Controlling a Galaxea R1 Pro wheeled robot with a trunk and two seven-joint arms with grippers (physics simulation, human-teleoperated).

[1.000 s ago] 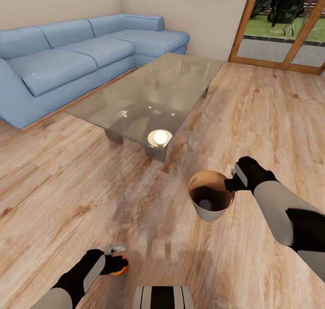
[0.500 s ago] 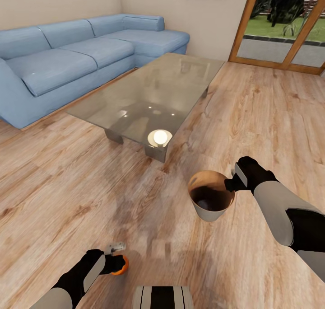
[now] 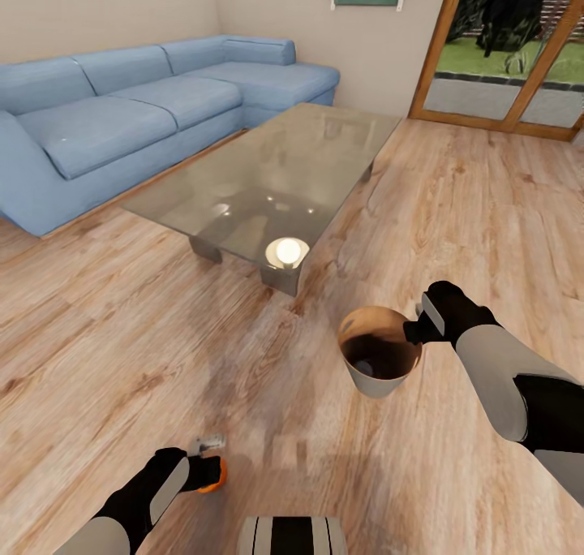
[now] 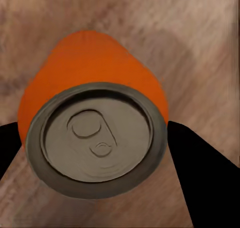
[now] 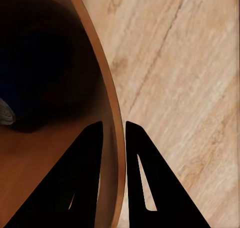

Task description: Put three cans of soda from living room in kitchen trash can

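Bin (image 3: 380, 352) shadow hides most of a can (image 5: 5, 113) inside.

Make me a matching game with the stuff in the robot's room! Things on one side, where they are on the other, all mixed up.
Things:
1. soda can
2. brown bin
3. blue sofa
4. glass coffee table

Places:
A. along the wall
B. between the left gripper's fingers
C. held by its rim in the right gripper
D. on the wood floor beside the sofa

Pairs: 1-B, 2-C, 3-A, 4-D
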